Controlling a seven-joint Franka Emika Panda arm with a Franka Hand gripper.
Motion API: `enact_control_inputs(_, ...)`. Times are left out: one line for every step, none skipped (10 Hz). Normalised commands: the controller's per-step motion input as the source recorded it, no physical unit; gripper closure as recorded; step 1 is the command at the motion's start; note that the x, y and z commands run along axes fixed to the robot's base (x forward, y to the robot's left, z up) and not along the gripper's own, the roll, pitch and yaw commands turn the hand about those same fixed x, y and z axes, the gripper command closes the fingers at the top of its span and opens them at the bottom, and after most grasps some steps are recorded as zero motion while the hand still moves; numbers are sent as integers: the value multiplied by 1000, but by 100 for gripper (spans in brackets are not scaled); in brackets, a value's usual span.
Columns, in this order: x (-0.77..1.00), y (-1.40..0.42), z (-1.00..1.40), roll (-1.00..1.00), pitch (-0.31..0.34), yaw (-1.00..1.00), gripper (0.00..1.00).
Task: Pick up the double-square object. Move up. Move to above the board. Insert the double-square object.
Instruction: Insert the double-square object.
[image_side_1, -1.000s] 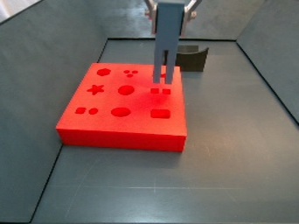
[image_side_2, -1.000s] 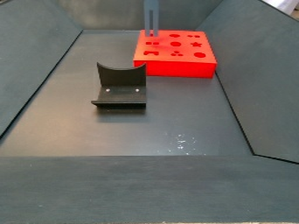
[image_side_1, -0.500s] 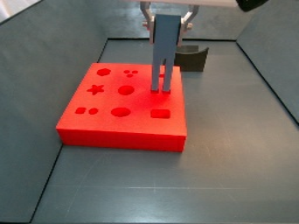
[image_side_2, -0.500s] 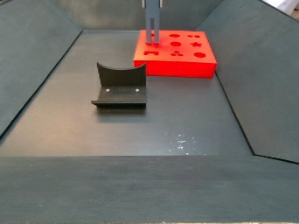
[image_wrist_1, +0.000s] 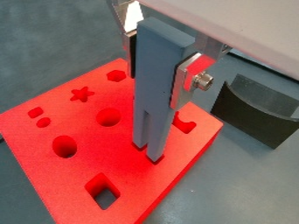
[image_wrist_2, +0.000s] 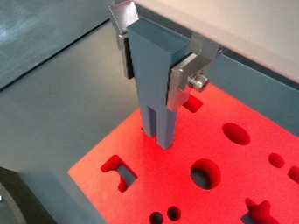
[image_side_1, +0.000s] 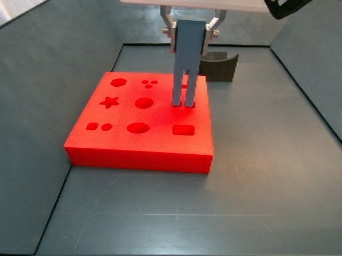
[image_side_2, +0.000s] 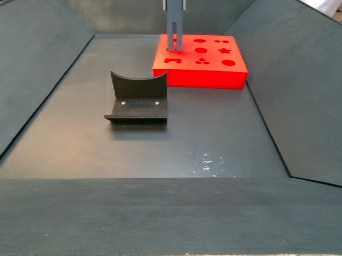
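Red board (image_side_1: 140, 118) sits against the side wall; dark fixture (image_side_2: 138, 98) well apart from it; gripper (image_wrist_1: 160, 54) above the board, fingers clamped on the upright double-square object (image_side_1: 189, 62); prongs at the twin square holes, seemingly just entering; I read this as insertion; next: straight push down, then release.

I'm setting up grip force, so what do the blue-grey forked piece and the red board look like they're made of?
The piece, clamped in the hand over the board: probably moulded or printed plastic; flat, even blue-grey faces, matte, no shine. The board: likely plastic too; uniform bright red, matte, with clean-edged holes. The hand's fingers look like bare metal, silver with a visible screw.
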Motion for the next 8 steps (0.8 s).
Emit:
enact_control_inputs(120,0,-271,-10,-3,0,100)
enact_control_inputs(151,0,-286,-33,-20,0,100)
enact_control_inputs(146,0,-286,-30,-23,0,100)
enact_control_inputs(111,0,-286,-1,-6,0,100)
enact_control_inputs(60,0,-294,0,0,0,100)
enact_control_inputs(34,0,-326,0,0,0,100)
enact_control_inputs(0,0,-380,0,-31,0,100)
enact_control_inputs(0,9,-254,-110,-124,0,100)
